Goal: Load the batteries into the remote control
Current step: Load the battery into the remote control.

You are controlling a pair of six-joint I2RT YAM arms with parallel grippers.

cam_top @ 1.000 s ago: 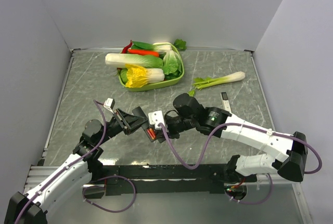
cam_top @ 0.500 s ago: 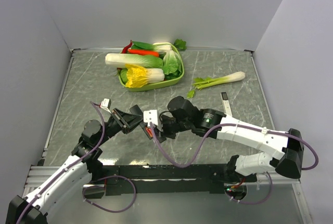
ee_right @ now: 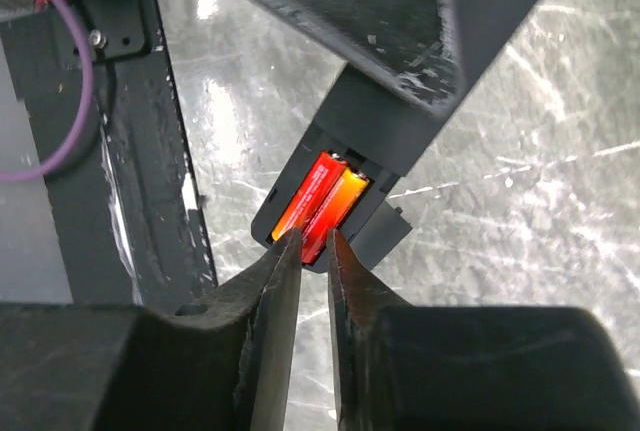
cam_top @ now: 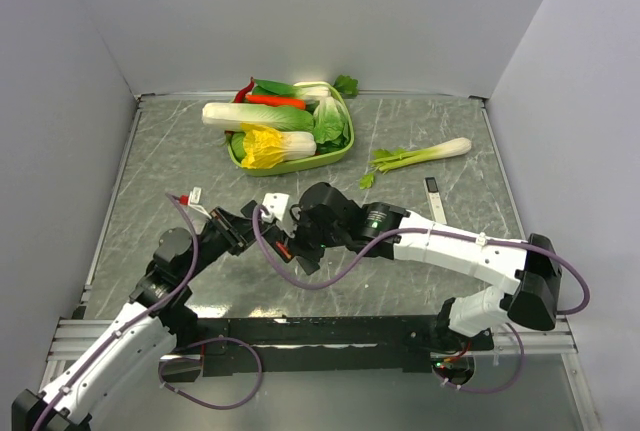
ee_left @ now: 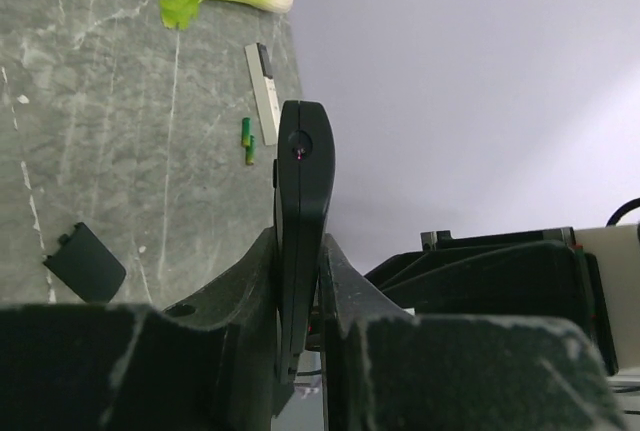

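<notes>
1. My left claw [ee_left: 300, 247] is clamped on the slim black rectangular remote control [ee_left: 303, 171]. It grips the remote by its flat faces and holds it off the grey marbled tabletop [ee_left: 100, 101], narrow edge towards the left wrist camera.
2. On the right wrist camera the remote's battery slot is open, with two red-orange cylindrical batteries [ee_right: 322, 201] lying side by side in it.
3. My right claw [ee_right: 312, 241] has its fingers a narrow gap apart, with nothing between them that I can see. The tips sit right at the near end of those two batteries, but I cannot tell whether they touch.
4. Two small green batteries [ee_left: 247, 139] lie on the tabletop just beside a slim white device with a dark end [ee_left: 264, 81].
5. A flat black battery cover [ee_left: 85, 263] lies on the tabletop, apart from the remote.
6. From above, both claws meet mid-table in front of the green tray of vegetables [cam_top: 338, 151].
</notes>
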